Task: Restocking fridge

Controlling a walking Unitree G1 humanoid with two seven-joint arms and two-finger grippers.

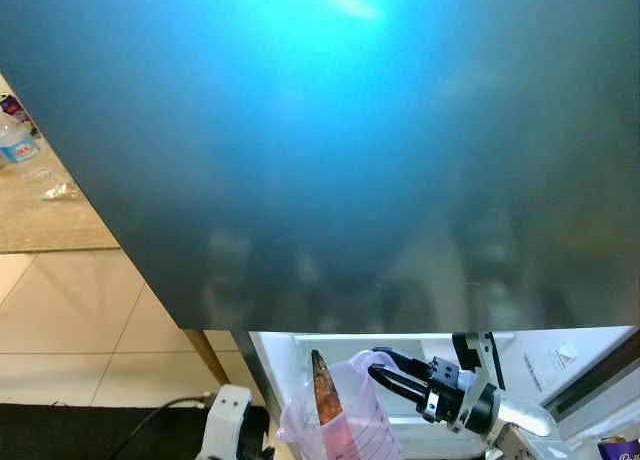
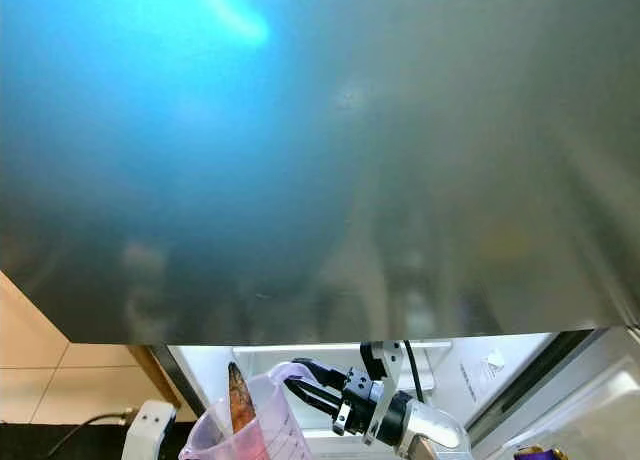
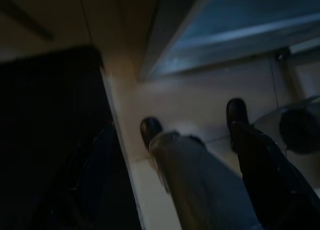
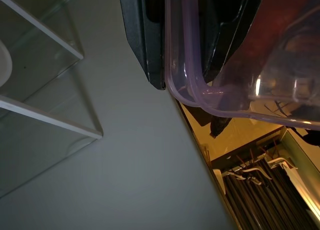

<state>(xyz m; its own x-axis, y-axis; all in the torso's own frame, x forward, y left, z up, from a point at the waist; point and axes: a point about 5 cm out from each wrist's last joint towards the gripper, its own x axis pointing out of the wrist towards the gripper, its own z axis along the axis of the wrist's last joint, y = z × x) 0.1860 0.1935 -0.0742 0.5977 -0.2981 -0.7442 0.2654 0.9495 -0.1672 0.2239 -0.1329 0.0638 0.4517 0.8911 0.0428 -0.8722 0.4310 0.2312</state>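
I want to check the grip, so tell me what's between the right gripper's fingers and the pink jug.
Nothing lies between them: in the left eye view the right gripper has its black fingers closed on the handle of the pink measuring jug, touching it directly.

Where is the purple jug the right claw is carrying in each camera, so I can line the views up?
Left eye: purple jug at bottom centre, its handle in the right claw.
Right eye: bottom edge, left of centre.
Left wrist: dark and blurred; I cannot make out the jug.
Right wrist: its clear rim curves across the top right.
Shared landmark: the brown pointed item standing in the jug.
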